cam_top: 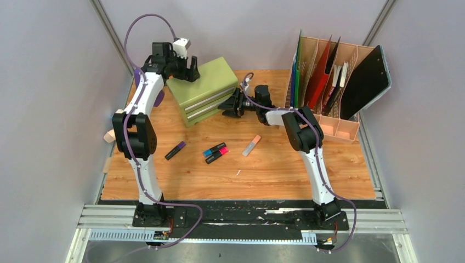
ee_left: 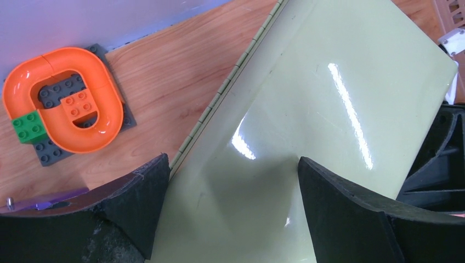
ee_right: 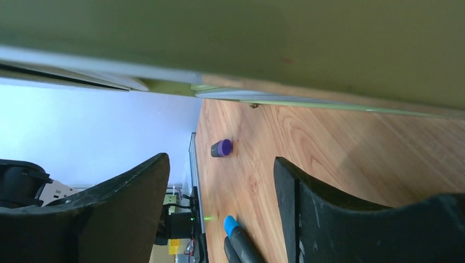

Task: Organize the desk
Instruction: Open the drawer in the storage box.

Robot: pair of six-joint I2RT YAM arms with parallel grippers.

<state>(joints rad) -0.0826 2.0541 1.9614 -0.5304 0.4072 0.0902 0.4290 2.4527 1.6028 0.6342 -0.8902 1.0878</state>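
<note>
**Desk: four loose markers, both grippers unclenched at chest**

Wood top lies in front of the arm bases, rail along its near edge. One olive drawer chest back left. One file rack back right. Four mid-desk: purple marker, blue marker beside pink marker, peach marker. The left gripper is spread over the chest top, empty. The right gripper has its jaws apart at the drawer front, empty.

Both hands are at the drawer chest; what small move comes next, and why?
Probably the right hand closes on a drawer front and pulls: it faces the drawer chest, the left hand hovers open above it, markers lie loose on the desk.
</note>
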